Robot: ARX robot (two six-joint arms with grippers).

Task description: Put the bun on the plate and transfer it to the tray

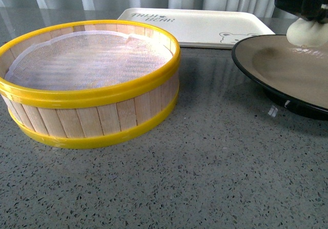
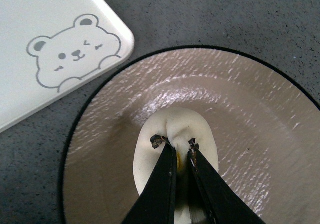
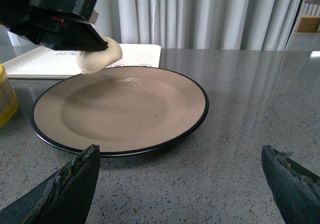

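My left gripper (image 2: 173,143) is shut on the white bun (image 2: 172,129) and holds it just above the beige, black-rimmed plate (image 2: 260,114). In the front view the bun (image 1: 306,33) hangs at the far right over the plate (image 1: 277,65). In the right wrist view the bun (image 3: 100,56) hovers over the plate's far edge (image 3: 125,108). The cream tray with a bear face (image 2: 50,43) lies beside the plate, behind it in the front view (image 1: 200,26). My right gripper (image 3: 181,171) is open and empty, on the near side of the plate.
A yellow-rimmed wooden steamer basket (image 1: 92,85) with white cloth lining stands on the grey speckled table at the left. Its yellow edge shows in the right wrist view (image 3: 6,101). Curtains hang behind the table.
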